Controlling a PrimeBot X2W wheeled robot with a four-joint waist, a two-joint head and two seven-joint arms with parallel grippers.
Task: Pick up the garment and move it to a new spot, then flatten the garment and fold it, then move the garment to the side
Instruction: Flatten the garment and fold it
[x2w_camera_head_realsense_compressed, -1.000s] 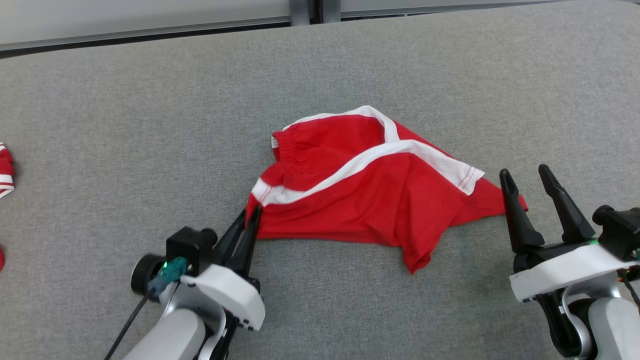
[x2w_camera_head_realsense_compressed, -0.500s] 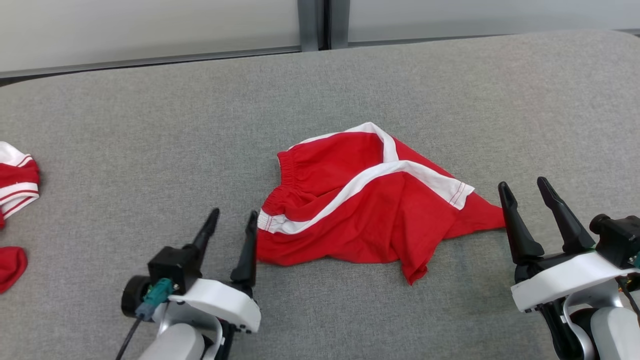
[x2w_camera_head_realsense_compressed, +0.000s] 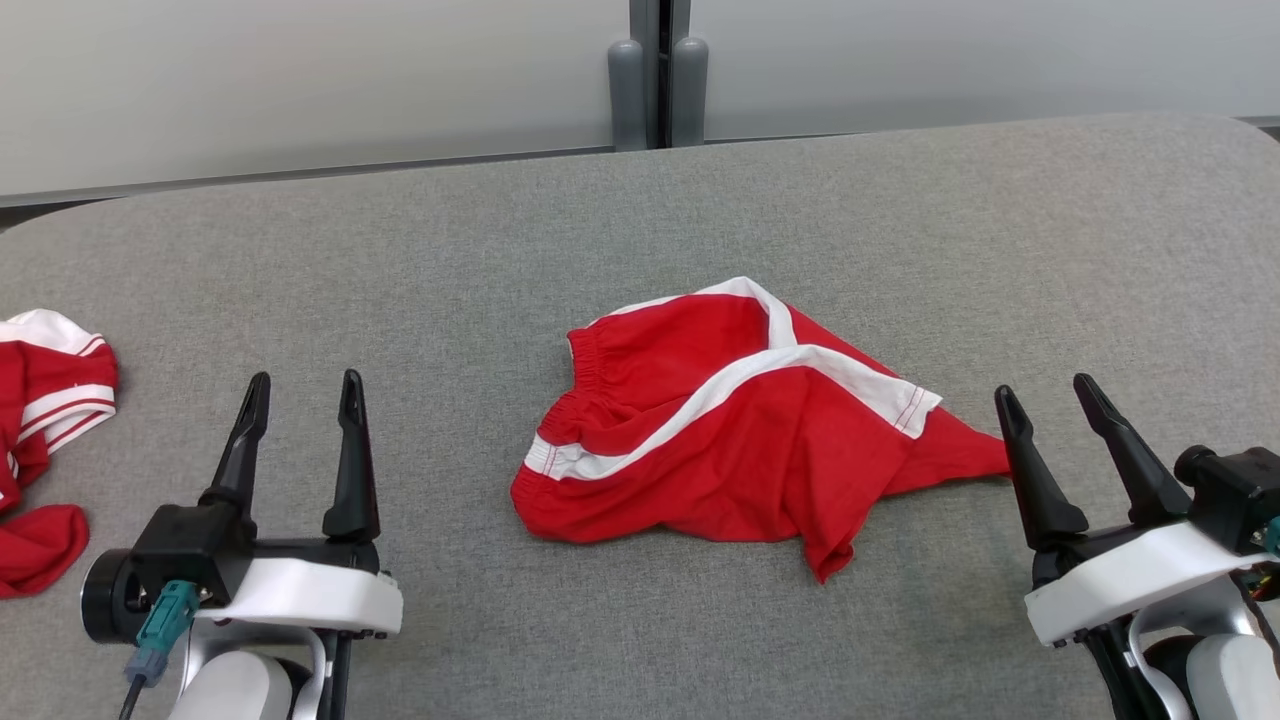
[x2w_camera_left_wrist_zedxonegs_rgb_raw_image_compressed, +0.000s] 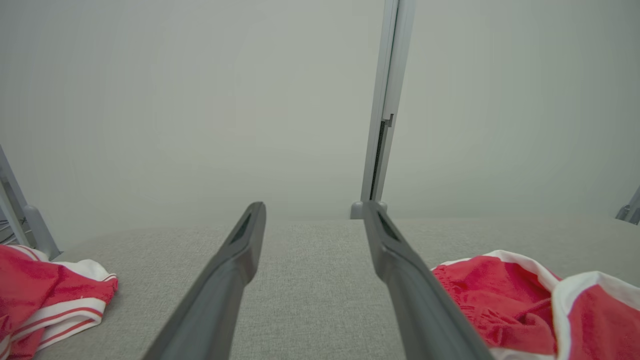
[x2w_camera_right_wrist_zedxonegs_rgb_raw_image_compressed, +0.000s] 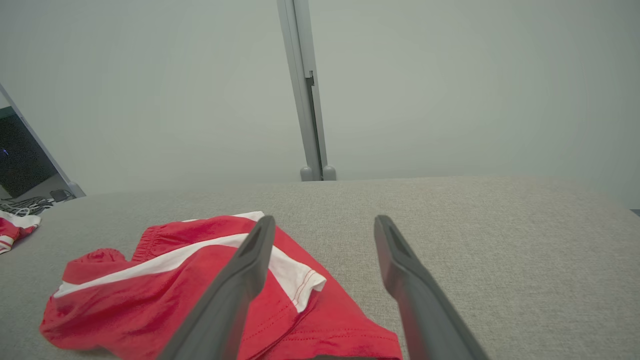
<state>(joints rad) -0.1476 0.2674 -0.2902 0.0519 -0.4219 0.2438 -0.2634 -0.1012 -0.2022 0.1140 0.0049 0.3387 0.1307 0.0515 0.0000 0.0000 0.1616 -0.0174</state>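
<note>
Lying loose at frame centre, the garment looks ready for flattening

Head view: the red garment (x2w_camera_head_realsense_compressed: 740, 440) with white stripes sits crumpled in the middle of the grey table (x2w_camera_head_realsense_compressed: 400, 260), one corner trailing toward the lower right. The left gripper (x2w_camera_head_realsense_compressed: 305, 378) stands at lower left, jaws spread and empty, well apart from the cloth. The right gripper (x2w_camera_head_realsense_compressed: 1043, 388) at lower right is likewise spread and empty, just beside that trailing corner. Other red clothes (x2w_camera_head_realsense_compressed: 45, 400) lie at the far left edge.

Left wrist view: the parted fingers frame bare table, and the garment (x2w_camera_left_wrist_zedxonegs_rgb_raw_image_compressed: 500, 300) sits in the lower right corner.

Right wrist view: the garment (x2w_camera_right_wrist_zedxonegs_rgb_raw_image_compressed: 150, 280) lies at lower left, partly behind the left-hand finger.

The move to a new spot seems done, so flattening appears to be the step in hand. Next, each gripper likely needs to reach an opposite edge, pinch it and draw the cloth taut
</note>
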